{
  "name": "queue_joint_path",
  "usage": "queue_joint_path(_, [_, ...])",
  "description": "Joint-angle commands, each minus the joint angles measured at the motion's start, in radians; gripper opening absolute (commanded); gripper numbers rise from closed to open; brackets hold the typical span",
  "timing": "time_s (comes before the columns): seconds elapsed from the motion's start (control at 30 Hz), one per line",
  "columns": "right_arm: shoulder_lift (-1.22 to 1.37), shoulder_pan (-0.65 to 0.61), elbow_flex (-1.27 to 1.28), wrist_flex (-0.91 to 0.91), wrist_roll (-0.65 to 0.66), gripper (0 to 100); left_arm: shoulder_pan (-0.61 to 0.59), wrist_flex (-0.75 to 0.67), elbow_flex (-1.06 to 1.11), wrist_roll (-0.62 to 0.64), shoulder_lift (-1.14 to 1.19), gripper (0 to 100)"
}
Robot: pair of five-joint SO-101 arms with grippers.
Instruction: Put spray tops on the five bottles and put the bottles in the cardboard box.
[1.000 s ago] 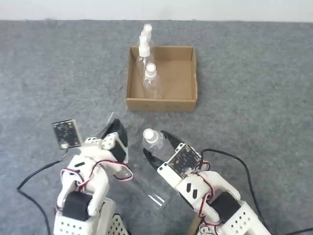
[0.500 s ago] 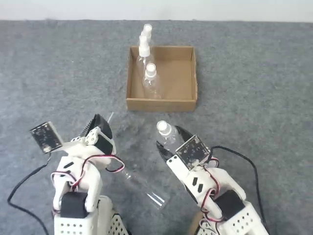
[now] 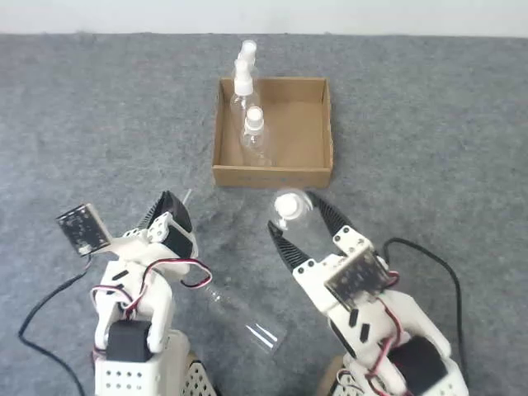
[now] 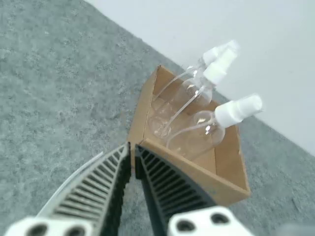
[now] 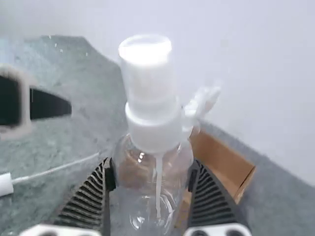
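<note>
Cardboard box (image 3: 272, 176), 3 bottles (image 3: 256, 140) inside, grey carpet (image 3: 429, 124)

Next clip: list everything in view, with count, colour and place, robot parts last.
carpet: 1, grey, covers the table.
wall: 1, white, behind the carpet.
box: 1, brown cardboard, far middle of the carpet.
boxed bottles: 3, clear, white-topped, standing along one side wall inside the box.
held bottle: 1, clear, white-topped, just in front of the box.
lying bottle: 1, clear, on the carpet between the arms.
tube: 1, thin, white, on the carpet near the left arm.
left gripper: 1, black fingers, shut on nothing.
right gripper: 1, black fingers, shut on the held bottle.
</note>
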Motion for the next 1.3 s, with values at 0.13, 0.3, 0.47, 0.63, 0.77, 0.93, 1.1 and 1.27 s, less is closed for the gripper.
queue_joint_path(0.13, [0.314, 0.018, -0.298, -0.018, 0.017, 0.6, -0.005, -0.034, -0.012, 0.009, -0.015, 1])
queue_joint_path(0.3, [0.506, 0.12, -0.42, -0.105, 0.014, 0.6, -0.005, -0.034, -0.01, 0.009, -0.015, 1])
queue_joint_path(0.47, [0.671, 0.177, -0.463, -0.206, 0.014, 0.6, -0.005, -0.034, -0.01, 0.009, -0.015, 1])
queue_joint_path(0.63, [0.808, 0.206, -0.47, -0.369, 0.014, 0.6, -0.006, -0.032, -0.01, 0.009, -0.015, 1])
queue_joint_path(0.77, [0.917, 0.226, -0.471, -0.501, 0.012, 0.6, -0.006, -0.029, -0.01, 0.009, -0.015, 1])
queue_joint_path(0.93, [1.049, 0.239, -0.473, -0.647, 0.012, 0.6, -0.006, -0.029, -0.01, 0.009, -0.015, 1])
queue_joint_path(1.1, [1.182, 0.268, -0.551, -0.72, -0.011, 0.6, -0.006, -0.028, -0.01, 0.008, -0.015, 1])
queue_joint_path(1.27, [1.348, 0.317, -0.715, -0.725, -0.121, 0.6, -0.006, -0.028, -0.01, 0.008, -0.015, 1])
